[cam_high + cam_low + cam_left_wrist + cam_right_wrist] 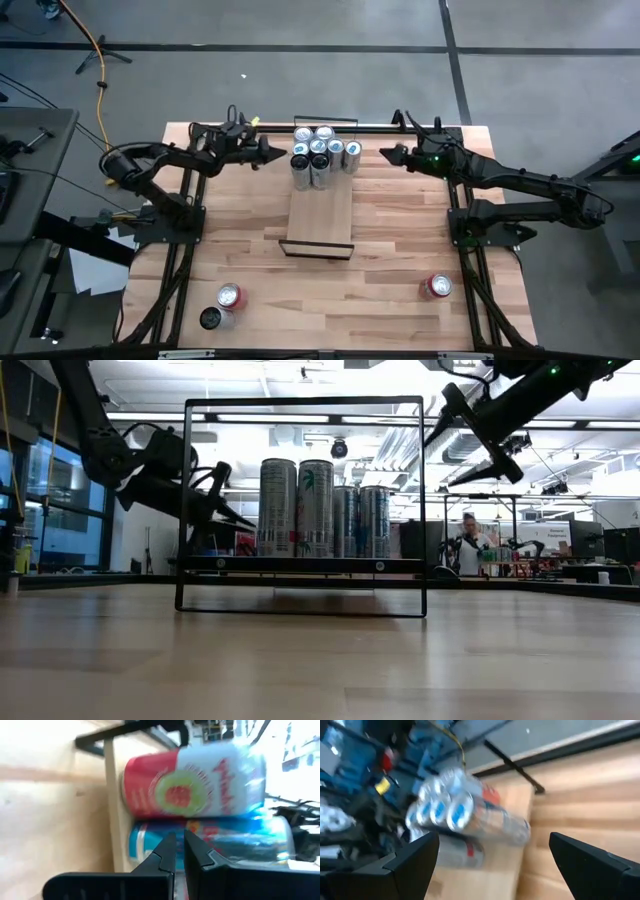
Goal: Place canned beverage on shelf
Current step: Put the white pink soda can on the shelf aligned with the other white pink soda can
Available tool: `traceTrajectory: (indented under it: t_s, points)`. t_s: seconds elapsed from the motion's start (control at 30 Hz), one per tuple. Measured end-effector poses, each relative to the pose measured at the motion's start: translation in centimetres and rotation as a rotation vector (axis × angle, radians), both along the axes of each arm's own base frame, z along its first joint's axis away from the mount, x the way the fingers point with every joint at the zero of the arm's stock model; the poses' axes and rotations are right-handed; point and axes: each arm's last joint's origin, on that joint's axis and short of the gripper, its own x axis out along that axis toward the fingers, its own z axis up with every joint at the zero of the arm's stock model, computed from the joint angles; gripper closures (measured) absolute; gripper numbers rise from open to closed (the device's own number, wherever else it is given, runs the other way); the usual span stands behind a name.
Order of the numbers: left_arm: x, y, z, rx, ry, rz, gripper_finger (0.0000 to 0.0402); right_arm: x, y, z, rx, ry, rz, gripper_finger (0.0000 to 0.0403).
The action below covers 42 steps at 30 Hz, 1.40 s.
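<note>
Right pincer (pixel 384 153) hangs with its fingers wide apart and nothing between them, raised above the tabletop beside the far end of the shelf (pixel 320 215), just to the right of the cluster of cans (pixel 322 155). Left pincer (pixel 282 153) sits on the opposite side of that cluster, its fingers pressed together and empty, tips pointing at the nearest cans; in the left wrist view a red-and-white can (pixel 195 782) and a blue one (pixel 220 840) lie right ahead of the fingertips (pixel 172 852).

By the look of it, the cans are packed tight at the far end so the near stretch of plank stays free for more. The two arms flanking the group suggest a can has just been seated, or is being nudged into line by the shut left fingers.

Three cans wait on the tabletop (pixel 400 260) well apart from the shelf: a red-topped can (pixel 229 296) and a dark one (pixel 211 318) near the front left, and another red-topped can (pixel 437 287) at the front right. The shelf's black metal frame (pixel 317 249) at the near end, and the rails of the arm stands on either side, could hinder a low approach.
</note>
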Motion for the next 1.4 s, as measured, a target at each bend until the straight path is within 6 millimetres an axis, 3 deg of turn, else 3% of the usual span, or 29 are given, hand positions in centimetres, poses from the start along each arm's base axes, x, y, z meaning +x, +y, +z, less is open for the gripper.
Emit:
traceTrajectory:
  t_s: [0.17, 0.33, 0.67, 1.07, 1.4]
  points:
    - [-1.0, 0.5, 1.6, 0.045, -0.048, 0.037, 0.0402, -0.4, 0.4, -1.0, 0.043, 0.119, 0.092, 0.0038]
    - [-1.6, 0.2, 4.0, 0.160, -0.104, 0.040, 0.0402, -0.8, 0.5, -1.6, -0.026, 0.258, 0.176, 0.0038]
    - [-2.0, -3.4, 9.8, 0.385, -0.283, -0.046, 0.0402, -0.6, 0.8, -1.5, -0.200, 0.345, 0.436, 0.0038]
    - [-3.0, -9.6, 15.0, 0.770, -0.478, -0.102, 0.0402, 0.3, 1.0, -0.2, -0.337, 0.183, 0.636, 0.0038]
    - [-5.3, -12.1, 16.8, 1.062, -0.514, -0.108, 0.0401, 1.3, 0.8, 2.5, -0.378, -0.140, 0.578, 0.0038]
